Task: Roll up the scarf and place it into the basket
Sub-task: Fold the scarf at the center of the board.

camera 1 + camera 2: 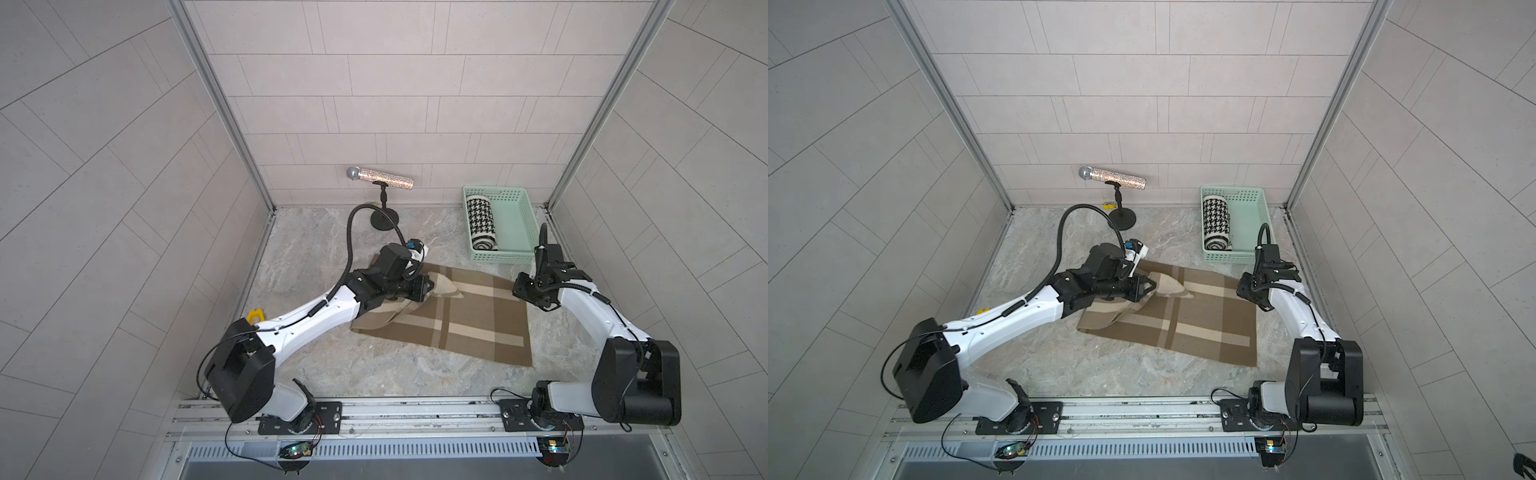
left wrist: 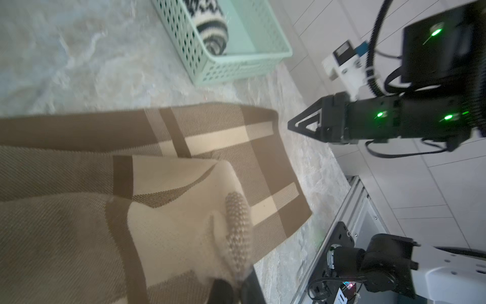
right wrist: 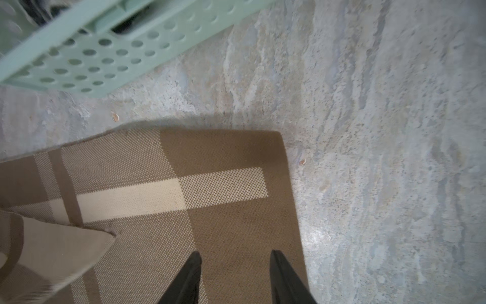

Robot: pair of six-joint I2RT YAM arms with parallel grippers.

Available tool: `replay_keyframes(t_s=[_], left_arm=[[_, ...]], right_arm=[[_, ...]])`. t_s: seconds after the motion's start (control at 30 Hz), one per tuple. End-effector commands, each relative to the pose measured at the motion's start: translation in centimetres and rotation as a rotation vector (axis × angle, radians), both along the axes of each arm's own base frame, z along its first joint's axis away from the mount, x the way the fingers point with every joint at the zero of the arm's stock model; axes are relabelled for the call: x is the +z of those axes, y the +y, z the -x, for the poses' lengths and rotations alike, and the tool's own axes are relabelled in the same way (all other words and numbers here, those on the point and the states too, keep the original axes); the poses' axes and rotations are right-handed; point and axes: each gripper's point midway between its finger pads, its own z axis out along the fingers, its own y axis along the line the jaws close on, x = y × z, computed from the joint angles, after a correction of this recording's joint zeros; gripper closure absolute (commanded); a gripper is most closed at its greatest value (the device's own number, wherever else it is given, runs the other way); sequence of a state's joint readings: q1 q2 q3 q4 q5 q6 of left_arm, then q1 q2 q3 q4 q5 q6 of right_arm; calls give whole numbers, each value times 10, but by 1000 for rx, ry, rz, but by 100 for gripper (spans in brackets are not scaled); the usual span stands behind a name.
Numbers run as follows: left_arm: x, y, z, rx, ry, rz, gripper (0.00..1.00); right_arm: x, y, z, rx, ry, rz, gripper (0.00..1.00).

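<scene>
Pinching a lifted corner of the brown plaid scarf (image 1: 461, 328) at frame centre, the left gripper (image 1: 430, 287) risks dragging a crooked fold. The right gripper (image 3: 235, 263) hovers spread over the corner nearest the basket (image 1: 500, 192), upper right, where a houndstooth roll (image 1: 482, 224) takes up room. A microphone stand (image 1: 384, 218) sits behind.

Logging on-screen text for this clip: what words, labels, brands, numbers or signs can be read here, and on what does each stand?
No text can be read in any view.
Dark label on the white block in the left wrist view: too blurred to read.
White tag in the same view: too small to read.
Scarf, basket, microphone: patterns only, no lettering.
</scene>
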State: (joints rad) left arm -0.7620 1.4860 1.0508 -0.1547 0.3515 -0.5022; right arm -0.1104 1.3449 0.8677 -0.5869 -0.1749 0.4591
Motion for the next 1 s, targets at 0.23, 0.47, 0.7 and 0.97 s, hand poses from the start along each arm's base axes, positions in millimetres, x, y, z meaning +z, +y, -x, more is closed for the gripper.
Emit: replay_keyframes(t_s=[0.23,0.47,0.7,0.97], left_arm=[[-111,57,4,279,207,-192,100],[-164,116,-9,482,325,-269,100],[-177,162,-43,620,333,-299,100],[-151,239,-95,830,280,-238,100]], right_arm=[[-37,15,32,43,101,-59,57],[-63,29,47,66,158,-84,59],[-82,60,45,107,185,-102,58],[-77,122,37,175,136,-127,57]])
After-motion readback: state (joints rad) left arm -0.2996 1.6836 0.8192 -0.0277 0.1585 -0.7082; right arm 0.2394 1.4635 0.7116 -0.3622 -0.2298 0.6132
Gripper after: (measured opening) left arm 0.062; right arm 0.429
